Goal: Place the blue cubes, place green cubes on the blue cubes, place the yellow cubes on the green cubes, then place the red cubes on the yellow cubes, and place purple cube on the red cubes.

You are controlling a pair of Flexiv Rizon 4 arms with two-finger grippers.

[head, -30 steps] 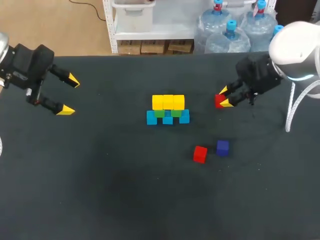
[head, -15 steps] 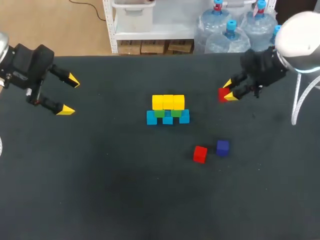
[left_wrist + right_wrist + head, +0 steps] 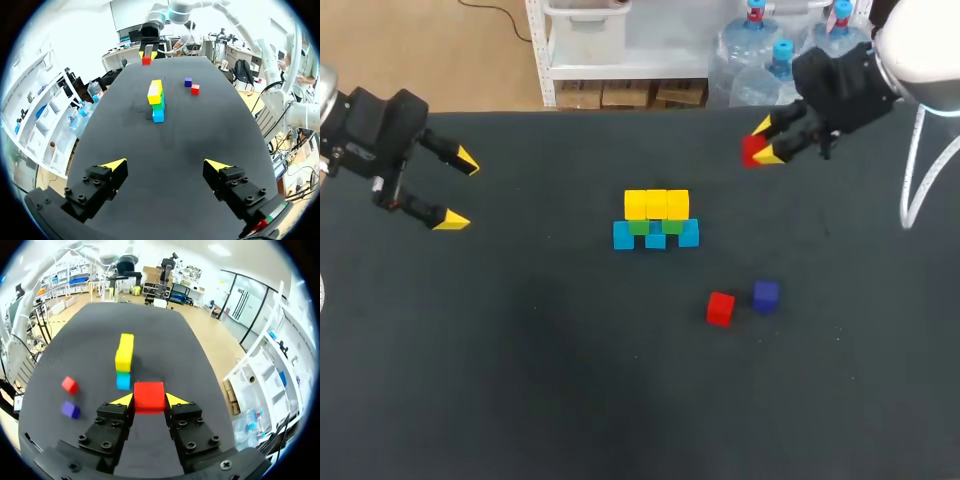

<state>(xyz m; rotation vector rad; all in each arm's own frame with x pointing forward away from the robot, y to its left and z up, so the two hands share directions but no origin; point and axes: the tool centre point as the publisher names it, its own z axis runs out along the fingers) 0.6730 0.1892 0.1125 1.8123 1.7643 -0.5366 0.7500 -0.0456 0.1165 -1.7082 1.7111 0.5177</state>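
Observation:
In the middle of the table stands a stack (image 3: 656,220): a row of blue cubes (image 3: 623,236), green cubes (image 3: 639,228) on them and yellow cubes (image 3: 656,203) on top, also seen as the stack (image 3: 124,359) ahead of my right gripper. My right gripper (image 3: 761,141) is shut on a red cube (image 3: 751,150) (image 3: 149,396), held high over the table's back right. A second red cube (image 3: 720,308) and a purple cube (image 3: 765,295) lie in front of the stack, to its right. My left gripper (image 3: 458,189) (image 3: 165,165) hangs open and empty at the far left.
The dark table (image 3: 520,380) has wide bare cloth in front and at the left. My right arm's white forearm shows at the right edge. In the left wrist view the loose red cube (image 3: 195,89) and purple cube (image 3: 188,81) lie beside the stack (image 3: 156,99).
My right gripper has risen with the red cube, moving toward the stack. The left arm has kept still.

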